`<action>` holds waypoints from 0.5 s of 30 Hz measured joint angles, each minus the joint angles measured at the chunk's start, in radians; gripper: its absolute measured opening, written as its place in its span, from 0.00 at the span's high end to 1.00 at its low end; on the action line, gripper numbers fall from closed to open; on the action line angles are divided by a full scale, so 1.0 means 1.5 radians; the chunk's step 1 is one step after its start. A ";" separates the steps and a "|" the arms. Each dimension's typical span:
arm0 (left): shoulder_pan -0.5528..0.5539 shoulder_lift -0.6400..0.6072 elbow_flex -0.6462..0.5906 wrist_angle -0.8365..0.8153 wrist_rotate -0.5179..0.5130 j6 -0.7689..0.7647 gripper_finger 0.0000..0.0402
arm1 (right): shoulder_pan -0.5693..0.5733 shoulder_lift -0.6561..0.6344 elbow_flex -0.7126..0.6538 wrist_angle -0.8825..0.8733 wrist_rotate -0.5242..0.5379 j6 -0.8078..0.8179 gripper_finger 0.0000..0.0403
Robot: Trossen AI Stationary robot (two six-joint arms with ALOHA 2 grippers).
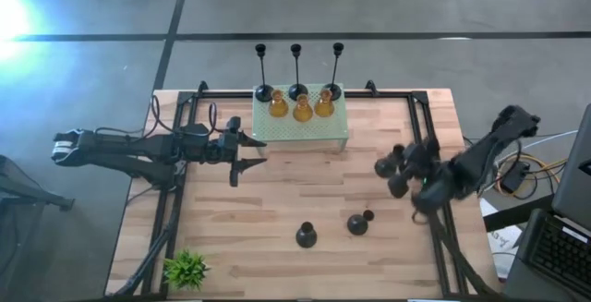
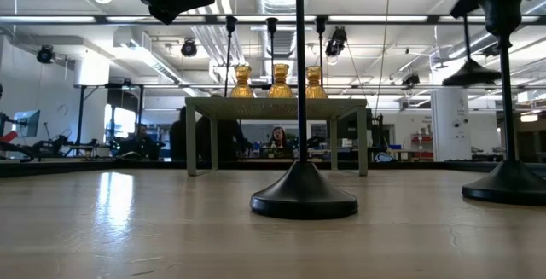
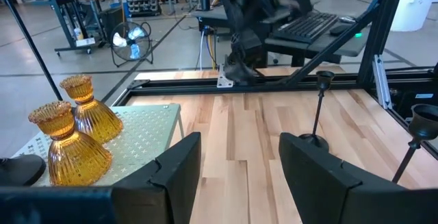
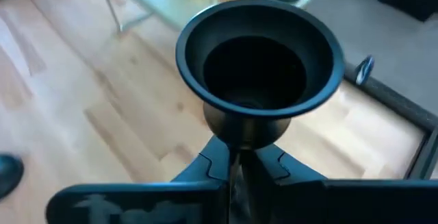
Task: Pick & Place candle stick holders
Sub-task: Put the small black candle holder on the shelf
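Note:
Three amber glass candle stick holders (image 1: 301, 106) stand on the mint-green stand (image 1: 305, 134), with three tall black stems (image 1: 296, 71) behind them. Two black holders (image 1: 307, 235) (image 1: 358, 223) stand on their round bases on the wood; the low view shows thin stems rising from these bases (image 2: 303, 195). My right gripper (image 1: 404, 175), near the table's right edge, is shut on a third black holder (image 4: 256, 53). My left gripper (image 1: 247, 154) waits open left of the stand, with nothing between its fingers (image 3: 178, 169). My right gripper pinches the black holder's narrow neck (image 4: 239, 136), just under its flared cup, between its two fingers. In the low view its round base (image 2: 469, 74) hangs in the air below the gripper, clear of the table.
A small green plant (image 1: 186, 267) sits at the near left corner. A black metal frame (image 1: 411, 94) runs along the table's edges. A keyboard and cables (image 1: 554, 247) lie beyond the right edge. Bare wood lies between the stand and the two standing holders.

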 joint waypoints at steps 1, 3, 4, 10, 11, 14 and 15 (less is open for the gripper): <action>0.000 0.000 0.000 0.000 0.000 0.000 0.50 | -0.025 -0.018 0.012 0.013 0.000 -0.050 0.97; 0.000 0.000 0.000 0.000 0.000 0.000 0.50 | -0.071 -0.053 0.031 0.065 -0.001 -0.166 0.98; 0.000 0.000 0.000 0.000 0.000 0.000 0.50 | -0.094 -0.070 0.038 0.104 -0.003 -0.229 0.98; 0.000 0.000 0.000 0.000 0.000 0.000 0.50 | -0.233 -0.125 0.059 0.360 -0.097 -0.583 0.98; 0.001 0.000 0.000 0.000 0.000 0.000 0.50 | -0.262 -0.124 0.060 0.383 -0.123 -0.618 0.98; 0.001 0.000 0.000 0.001 0.000 -0.002 0.50 | -0.355 -0.103 0.063 0.410 -0.214 -0.683 0.98; 0.001 0.000 0.000 0.000 0.000 -0.002 0.50 | -0.386 -0.092 0.062 0.416 -0.247 -0.700 0.98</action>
